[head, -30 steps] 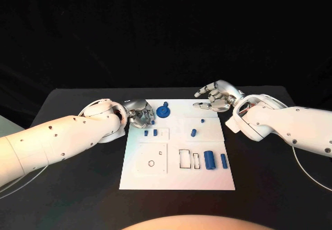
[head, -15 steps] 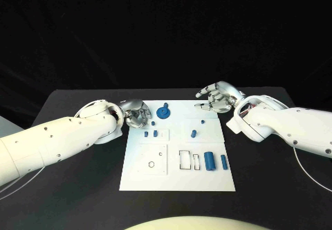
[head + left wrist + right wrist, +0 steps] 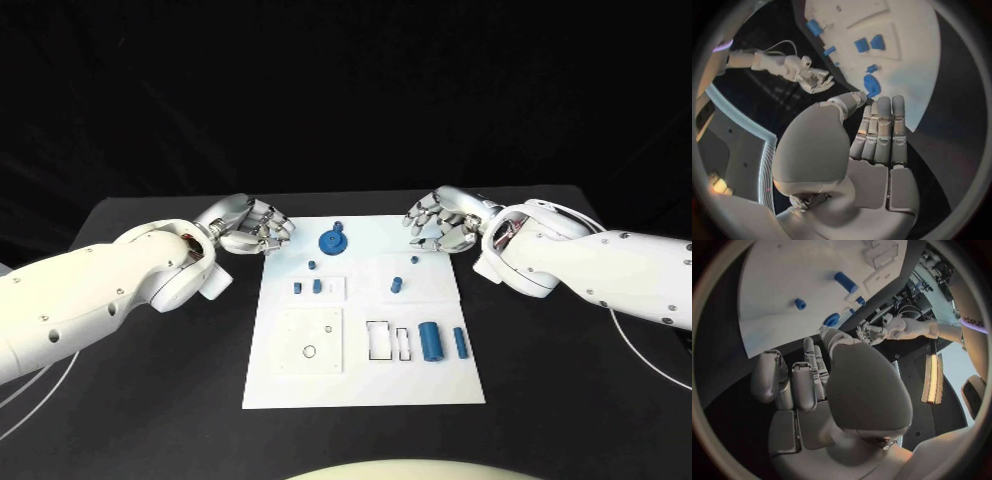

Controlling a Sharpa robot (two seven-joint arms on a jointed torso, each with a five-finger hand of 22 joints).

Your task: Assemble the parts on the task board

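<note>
Both hands hold nothing: left hand (image 3: pixel 253 224) and right hand (image 3: pixel 440 222) flank the task board's (image 3: pixel 361 385) far corners, fingers loosely apart.

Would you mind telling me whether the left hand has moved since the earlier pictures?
Yes. The left hand has drawn back, away from the round blue part, and now hangs with its fingertips over the board's far left corner.

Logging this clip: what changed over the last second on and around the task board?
The left robot hand pulled back toward the task board's far left corner, fingertips still over it, holding nothing. The right robot hand edged slightly inward at the far right corner, fingers apart, also holding nothing. The view itself shifted a little. The round blue part and the other blue parts kept their places on the board.
</note>
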